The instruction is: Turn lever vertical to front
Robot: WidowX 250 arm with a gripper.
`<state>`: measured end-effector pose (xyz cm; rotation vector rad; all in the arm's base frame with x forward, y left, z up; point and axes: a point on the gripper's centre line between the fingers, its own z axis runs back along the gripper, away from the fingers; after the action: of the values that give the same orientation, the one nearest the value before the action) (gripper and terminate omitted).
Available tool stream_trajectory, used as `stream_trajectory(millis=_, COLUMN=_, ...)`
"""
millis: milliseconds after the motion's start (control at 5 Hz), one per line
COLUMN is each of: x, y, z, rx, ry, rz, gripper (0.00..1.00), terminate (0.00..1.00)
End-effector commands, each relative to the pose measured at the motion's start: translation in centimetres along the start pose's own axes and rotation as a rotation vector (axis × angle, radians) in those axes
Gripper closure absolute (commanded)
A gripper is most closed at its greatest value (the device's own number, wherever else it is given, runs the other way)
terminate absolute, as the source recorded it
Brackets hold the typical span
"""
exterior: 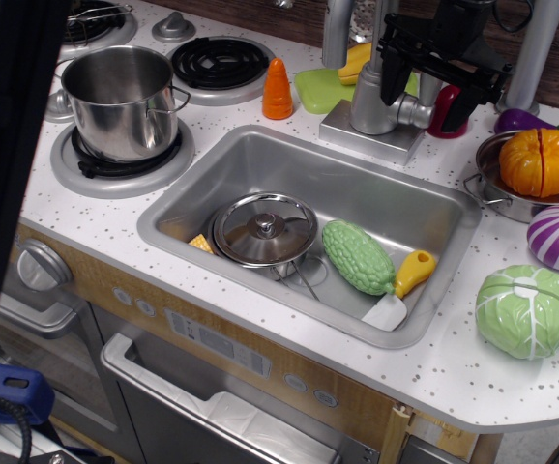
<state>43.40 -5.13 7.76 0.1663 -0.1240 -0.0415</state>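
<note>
The silver faucet body (pixel 371 97) stands on its base plate behind the sink (pixel 434 208). A short rounded elbow stub sticks out of its right side and carries the lever (pixel 421 109), whose bar rises upright and is largely hidden by the gripper. My black gripper (pixel 426 95) hangs over the faucet from the upper right. One finger (pixel 393 82) is left of the lever and the other (pixel 458 108) is right of it. The jaws stand apart around the lever, and I cannot see them touching it.
One thick grey post rises behind and to the right of the faucet. A dark red item (pixel 444 121) sits just behind the lever. The sink holds a pot lid (pixel 265 229), a green gourd (pixel 357 256) and a yellow-handled spatula (pixel 402 287). Toy vegetables and a bowl (pixel 541 164) lie at the right; a pot (pixel 120 97) sits on the stove.
</note>
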Motion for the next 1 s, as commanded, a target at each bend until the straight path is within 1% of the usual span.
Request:
stream_trajectory(millis=0, x=0.0, y=0.0, z=0.0, rx=0.0, ry=0.0, rz=0.0, gripper=0.0, terminate=0.0)
stream_trajectory(millis=200, x=0.6, y=0.1, z=1.5, rx=0.108, ry=-0.077, rz=-0.001, gripper=0.0, terminate=0.0)
stream_trajectory(millis=400, x=1.3, y=0.4, z=3.0, rx=0.163, ry=-0.107, rz=-0.02, gripper=0.0, terminate=0.0)
stream_trajectory(millis=600, x=2.2, y=0.5, z=4.5, rx=0.177, ry=-0.171, rz=-0.008, gripper=0.0, terminate=0.0)
stream_trajectory(millis=800, x=3.1, y=0.9, z=5.0, rx=0.15, ry=-0.24, rz=0.007, gripper=0.0, terminate=0.0)
